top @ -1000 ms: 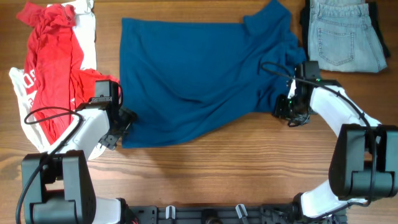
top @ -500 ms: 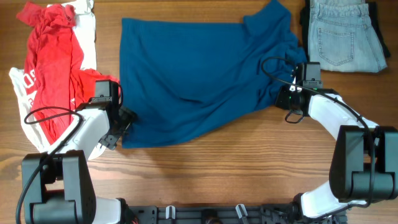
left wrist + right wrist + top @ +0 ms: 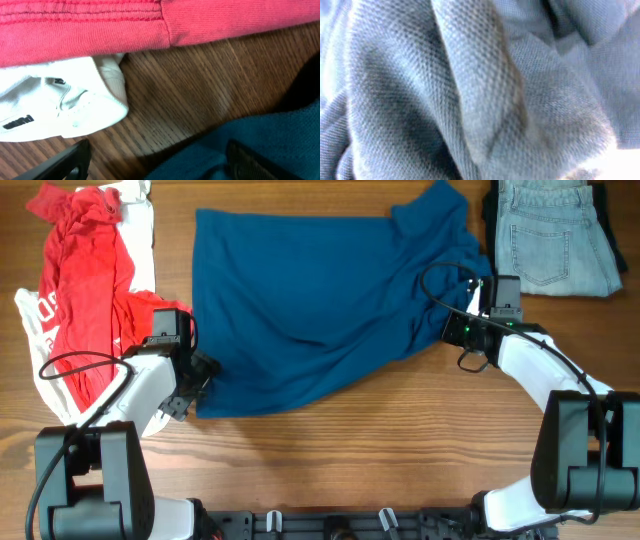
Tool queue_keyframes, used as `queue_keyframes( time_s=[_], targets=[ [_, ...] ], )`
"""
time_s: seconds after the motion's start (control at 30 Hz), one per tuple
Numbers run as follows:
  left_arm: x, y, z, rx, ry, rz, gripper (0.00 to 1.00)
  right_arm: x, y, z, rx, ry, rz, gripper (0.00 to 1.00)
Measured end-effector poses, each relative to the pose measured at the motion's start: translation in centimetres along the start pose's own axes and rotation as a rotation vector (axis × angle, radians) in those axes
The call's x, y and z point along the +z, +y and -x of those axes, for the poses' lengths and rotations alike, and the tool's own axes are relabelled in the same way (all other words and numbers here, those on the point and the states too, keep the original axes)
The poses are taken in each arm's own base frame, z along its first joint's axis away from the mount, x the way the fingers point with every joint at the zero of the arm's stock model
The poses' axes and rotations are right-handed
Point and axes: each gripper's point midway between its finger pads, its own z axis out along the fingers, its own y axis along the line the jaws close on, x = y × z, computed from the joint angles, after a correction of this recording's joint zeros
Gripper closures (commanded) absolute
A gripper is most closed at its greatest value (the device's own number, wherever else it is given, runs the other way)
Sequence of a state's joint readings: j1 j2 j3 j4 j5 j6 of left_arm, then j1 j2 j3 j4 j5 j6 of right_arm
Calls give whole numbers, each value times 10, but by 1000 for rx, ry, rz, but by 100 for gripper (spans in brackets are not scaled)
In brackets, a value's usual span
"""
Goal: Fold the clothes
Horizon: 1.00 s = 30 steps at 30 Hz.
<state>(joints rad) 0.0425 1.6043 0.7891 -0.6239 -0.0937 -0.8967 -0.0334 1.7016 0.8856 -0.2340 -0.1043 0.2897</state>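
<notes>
Mostly flat, the blue shirt lies spread across the middle of the wooden surface, its hem towards the left and its collar and bunched sleeves towards the right. The top edge runs straight, while the lower edge slants and wrinkles from the lower left corner up to the right side.

At that lower left corner sit the left fingers, spread wide apart. The left wrist view shows one finger at each bottom corner of the picture, with a fold of the blue cloth and bare wood between them; nothing is clamped.

Over on the right, the right fingers are pressed into the crumpled right edge of the blue shirt, just below the sleeve. The right wrist view is filled with close, blurred knit fabric and the fingers themselves are hidden, so whether they are together, apart or clamped on the cloth cannot be told.

Beside the left arm lies a rumpled red shirt on top of a white cloth. Folded jeans rest at the far right corner, apart from the blue shirt.
</notes>
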Motion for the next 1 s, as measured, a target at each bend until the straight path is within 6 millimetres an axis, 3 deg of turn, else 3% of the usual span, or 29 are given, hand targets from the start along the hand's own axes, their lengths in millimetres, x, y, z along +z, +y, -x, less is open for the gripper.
queue_keyframes(
  time_s=[0.23,0.37,0.47,0.67,0.8,0.87,1.0],
  targets=[
    [0,0,0,0,0,0,13,-1,4,0,0,0,20,96],
    [0,0,0,0,0,0,13,-12,8,-9,10,40,40,96],
    [0,0,0,0,-1,0,13,-33,9,-18,26,89,37,96],
    [0,0,1,0,-3,1,13,-103,18,-27,73,161,31,96],
    [0,0,1,0,-3,1,13,-128,6,-69,126,328,-39,96],
    [0,0,1,0,-4,0,13,-136,-5,-89,150,409,-108,91],
    [0,0,1,4,-5,0,13,-144,-20,-102,177,463,-183,84]
  ],
)
